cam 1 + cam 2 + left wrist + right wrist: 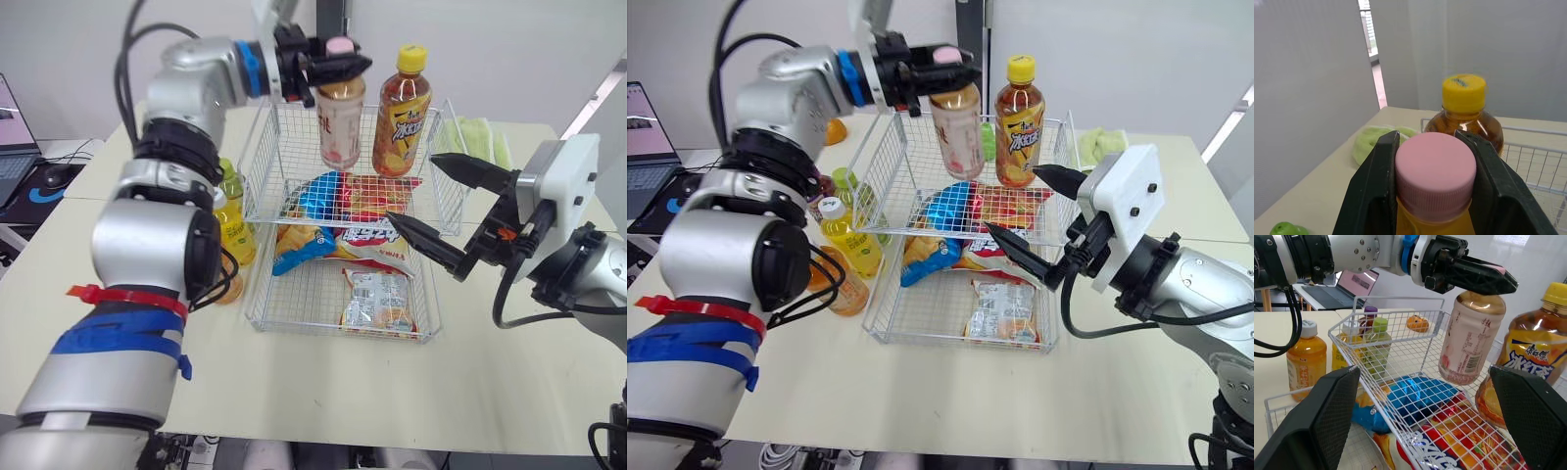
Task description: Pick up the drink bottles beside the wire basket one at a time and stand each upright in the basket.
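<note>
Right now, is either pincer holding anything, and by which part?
The left pincer grips the pink-capped bottle by its neck; the right pincer is open and holds nothing.

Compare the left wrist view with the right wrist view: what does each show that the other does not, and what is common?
Left wrist view: the whole pink cap, and a green cloth behind. Right wrist view: snack bags in the wire basket, waiting bottles beside it, a laptop. Both: the left gripper shut on the pink-capped bottle, the yellow-capped bottle, the basket.

Pink-capped bottle (341, 127) pale pink; amber bottle (402, 122) yellow-capped; basket (289, 147) white wire.
</note>
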